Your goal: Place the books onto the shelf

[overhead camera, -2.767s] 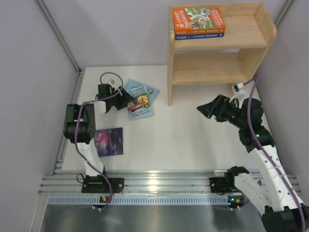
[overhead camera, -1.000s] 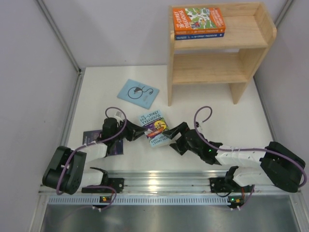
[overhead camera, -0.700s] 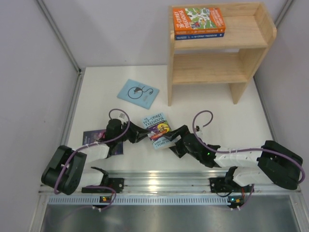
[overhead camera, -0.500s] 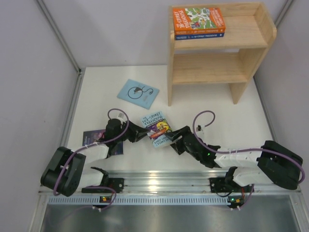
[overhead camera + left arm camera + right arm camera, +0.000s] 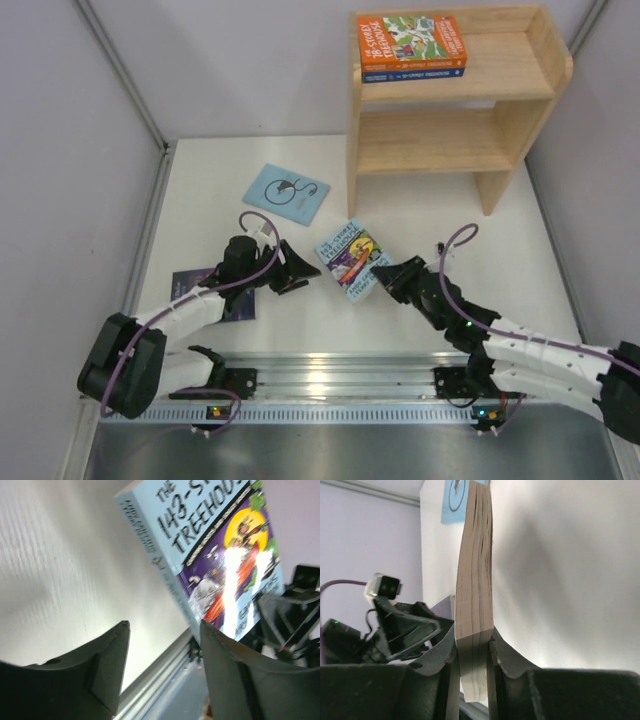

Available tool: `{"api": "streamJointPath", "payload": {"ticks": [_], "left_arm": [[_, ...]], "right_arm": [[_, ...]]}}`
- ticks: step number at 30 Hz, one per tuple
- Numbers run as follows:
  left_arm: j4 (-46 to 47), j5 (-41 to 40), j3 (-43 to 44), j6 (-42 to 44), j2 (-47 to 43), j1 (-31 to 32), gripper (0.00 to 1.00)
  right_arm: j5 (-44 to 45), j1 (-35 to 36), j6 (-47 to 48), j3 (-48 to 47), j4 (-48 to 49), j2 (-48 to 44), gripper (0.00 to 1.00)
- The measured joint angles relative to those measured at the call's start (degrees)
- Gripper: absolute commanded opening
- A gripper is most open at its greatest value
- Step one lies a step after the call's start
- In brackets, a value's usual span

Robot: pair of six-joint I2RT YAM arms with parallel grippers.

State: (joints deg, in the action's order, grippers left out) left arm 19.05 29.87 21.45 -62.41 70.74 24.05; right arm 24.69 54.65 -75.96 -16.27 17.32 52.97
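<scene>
- The white table (image 5: 450, 240) fills the middle of the top view, with a metal rail along its near edge.
- The wooden shelf (image 5: 450, 150) stands at the far right of the table. On its upper level the orange Treehouse book (image 5: 412, 40) lies flat on the dark blue book (image 5: 415, 73), of which only the spine edge shows.
- The right gripper (image 5: 385, 280) is clamped on the near corner of the light blue Treehouse book (image 5: 352, 258). The wrist view shows the page edge pinched tight between both fingers. Whether the book rests on the table or is lifted clear is hard to judge. Its arm runs off the lower right corner of the top view.
- The left gripper (image 5: 300, 268) points at the same book from the left with its jaws parted around nothing. Its own camera shows the cover beyond the fingertips (blurred, with the title cut off).
- The pale blue book (image 5: 287, 192) lies flat left of the shelf, well apart from both grippers.
- The dark galaxy-cover book (image 5: 205, 292) lies near the rail, mostly hidden under the left arm.
</scene>
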Motion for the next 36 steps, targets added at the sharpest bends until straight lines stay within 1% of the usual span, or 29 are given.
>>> {"api": "streamJointPath", "payload": {"ticks": [3, 6, 7, 9, 12, 17, 23, 30, 33, 36], "left_arm": [[-6.9, -0.4, 3.3, 9.1, -4.0, -0.2, 0.73], [-9.8, 1.1, 4.7, 15.6, -6.6, -1.5, 0.75], [-9.9, 2.4, 4.9, 17.4, -6.6, -2.2, 0.75], [-9.9, 6.0, 4.9, 19.5, -6.0, -3.5, 0.76], [-8.3, 10.9, 4.9, 20.1, -4.7, -4.3, 0.77], [-3.7, 17.1, 5.1, 19.1, -4.7, -4.4, 0.78], [-2.3, 21.6, 8.2, 18.8, -5.4, -4.4, 0.78], [-4.0, 25.5, 11.3, 21.9, -6.6, -4.0, 0.78], [-3.6, 27.5, 11.3, 21.2, -6.7, -3.4, 0.78], [-2.0, 29.3, 11.1, 18.6, -7.3, -3.2, 0.75]], "right_arm": [[-4.0, -5.1, 8.3, -1.5, -8.4, -9.2, 0.0], [-12.8, -12.6, 15.5, -5.2, -16.7, -16.0, 0.0], [-17.3, -16.1, 17.7, -6.7, -19.1, -17.6, 0.0], [-25.5, -21.4, 21.4, -9.6, -22.8, -18.9, 0.0], [-35.3, -25.8, 26.0, -13.8, -27.3, -18.8, 0.0], [-47.3, -26.7, 31.5, -17.4, -32.2, -18.9, 0.0], [-54.2, -26.8, 33.3, -17.6, -35.4, -19.9, 0.0], [-61.2, -26.8, 32.3, -17.6, -34.9, -21.2, 0.0], [-63.8, -26.8, 31.8, -17.6, -33.6, -22.1, 0.0], [-65.4, -27.2, 31.4, -17.9, -33.2, -22.0, 0.0]]}}
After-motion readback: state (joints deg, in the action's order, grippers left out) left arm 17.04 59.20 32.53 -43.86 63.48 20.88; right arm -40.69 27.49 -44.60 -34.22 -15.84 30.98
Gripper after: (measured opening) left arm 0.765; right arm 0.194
